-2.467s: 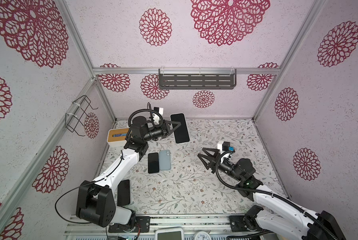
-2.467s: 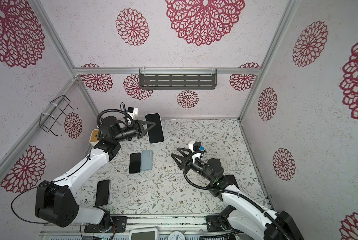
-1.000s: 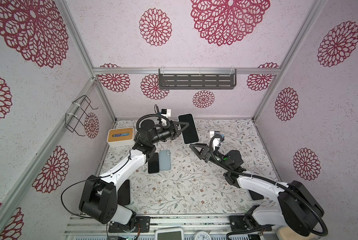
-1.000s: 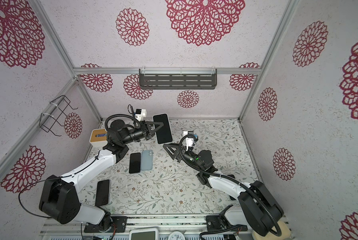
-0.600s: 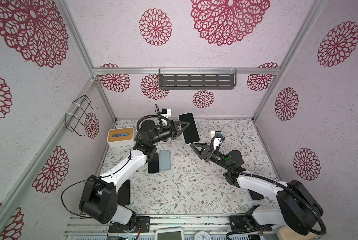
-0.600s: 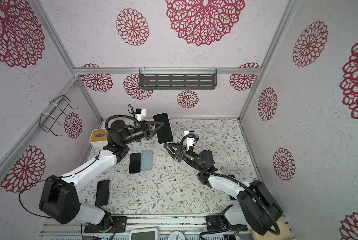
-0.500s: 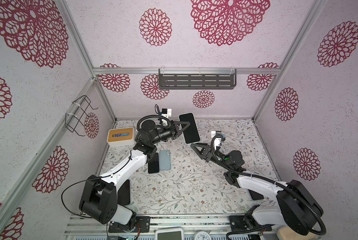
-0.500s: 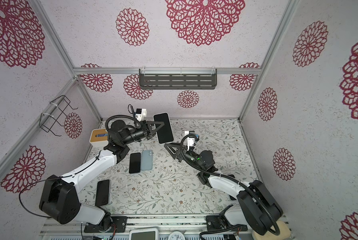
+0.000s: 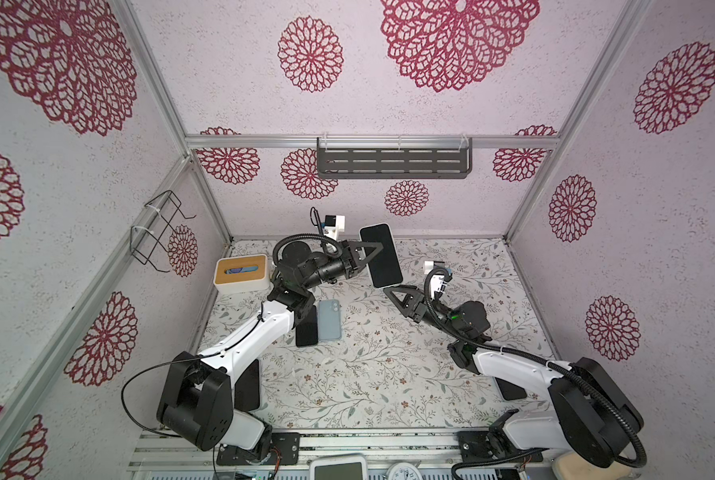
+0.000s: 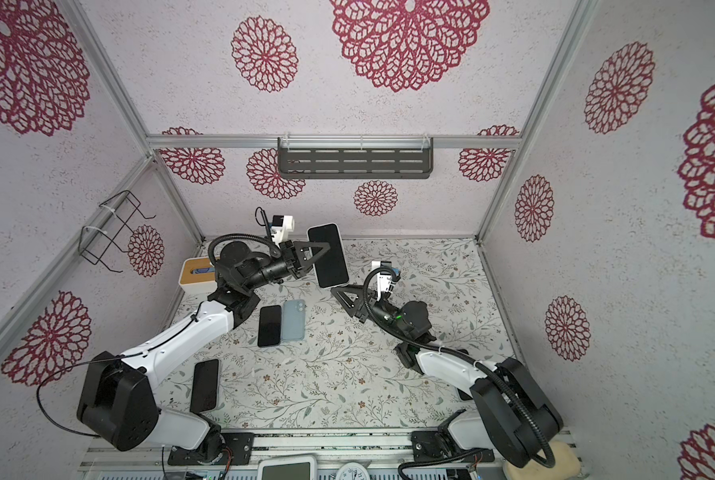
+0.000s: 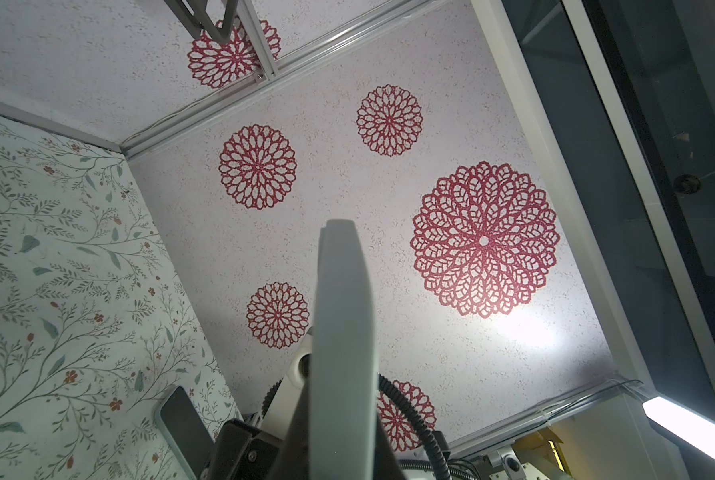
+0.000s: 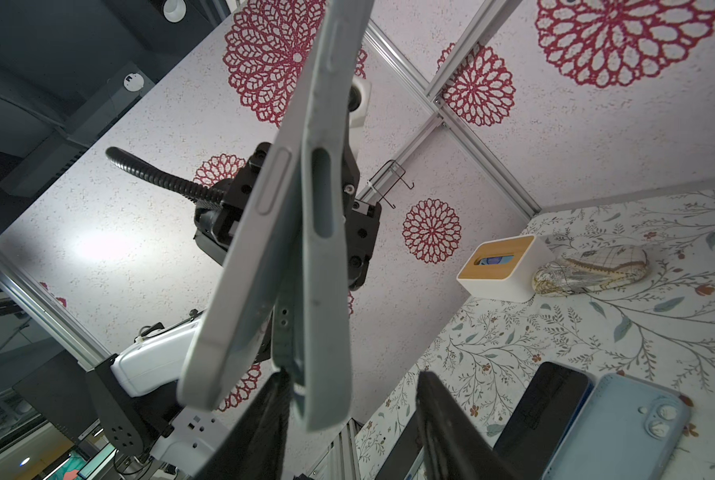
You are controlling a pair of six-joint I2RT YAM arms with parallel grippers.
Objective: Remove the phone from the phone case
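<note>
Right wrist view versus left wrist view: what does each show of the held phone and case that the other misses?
Only right wrist: the phone splayed from the phone case at one end, plus the tissue box. Only left wrist: the pair edge-on as one grey slab, no gap visible. Both: floral tablecloth and patterned walls.

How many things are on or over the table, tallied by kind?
Phones lying screen up: 3
Light blue phone, camera side up: 1
Cased phone held by the left gripper: 1
Tissue box: 1
Patterned cloth pouch: 1
Total: 7
</note>
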